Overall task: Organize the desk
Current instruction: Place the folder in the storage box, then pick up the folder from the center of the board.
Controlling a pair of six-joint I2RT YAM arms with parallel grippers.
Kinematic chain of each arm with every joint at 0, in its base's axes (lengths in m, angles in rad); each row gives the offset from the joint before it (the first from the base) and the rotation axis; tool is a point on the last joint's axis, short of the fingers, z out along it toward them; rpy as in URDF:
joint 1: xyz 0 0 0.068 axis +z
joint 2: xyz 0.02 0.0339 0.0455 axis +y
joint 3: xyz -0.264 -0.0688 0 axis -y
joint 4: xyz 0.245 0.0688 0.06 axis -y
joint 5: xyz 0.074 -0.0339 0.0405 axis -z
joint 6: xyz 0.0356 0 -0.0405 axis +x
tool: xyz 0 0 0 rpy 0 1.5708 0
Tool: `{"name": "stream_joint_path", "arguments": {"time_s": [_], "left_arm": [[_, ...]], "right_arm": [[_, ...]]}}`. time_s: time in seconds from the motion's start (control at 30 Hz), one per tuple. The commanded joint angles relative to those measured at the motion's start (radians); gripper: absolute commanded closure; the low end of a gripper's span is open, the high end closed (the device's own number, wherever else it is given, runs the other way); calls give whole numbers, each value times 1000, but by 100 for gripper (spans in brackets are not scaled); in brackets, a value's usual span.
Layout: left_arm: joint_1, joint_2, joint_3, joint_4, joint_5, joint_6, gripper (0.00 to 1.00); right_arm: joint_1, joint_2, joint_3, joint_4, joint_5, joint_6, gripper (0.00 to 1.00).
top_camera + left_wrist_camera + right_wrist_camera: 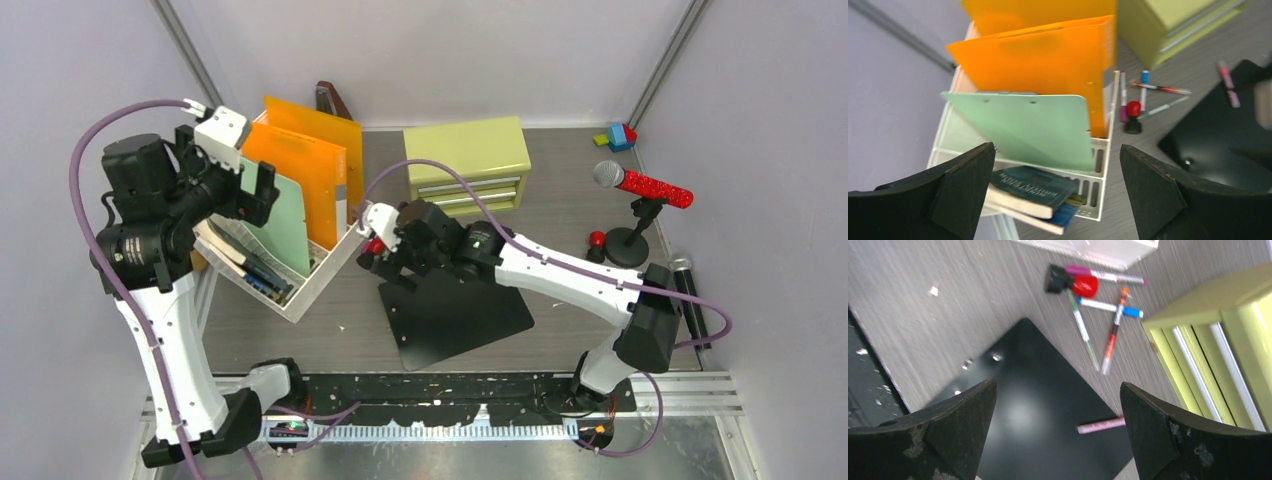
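The desk (345,300) is a grey wood-grain top. My left gripper (255,195) hangs open and empty over a white file rack (318,278). The rack holds orange folders (1048,65), a green folder (1023,127) and books (1033,187). My right gripper (385,262) is open above a black board (1038,410), with a pink marker (1100,425) lying on the board just below its right finger. Loose markers (1098,315) and a red stamp (1082,285) lie on the desk between the rack and the board.
A yellow-green drawer cabinet (465,160) stands at the back. At the right are a red microphone (645,185) on a stand and a black microphone (690,300). Toy blocks (618,137) sit in the far right corner. A black perforated rail (450,390) runs along the near edge.
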Motion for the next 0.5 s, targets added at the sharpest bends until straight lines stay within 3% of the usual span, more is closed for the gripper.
{"name": "stream_joint_path", "arguments": {"time_s": [0.0, 0.17, 0.47], "left_arm": [[-144, -20, -11, -21, 25, -61, 0], [-312, -22, -75, -22, -2, -64, 0], [-617, -6, -327, 96, -104, -12, 0]], "right_arm": [[-142, -74, -69, 40, -76, -41, 1], [-325, -61, -160, 34, -270, -65, 3], [-377, 147, -146, 79, -289, -94, 15]]}}
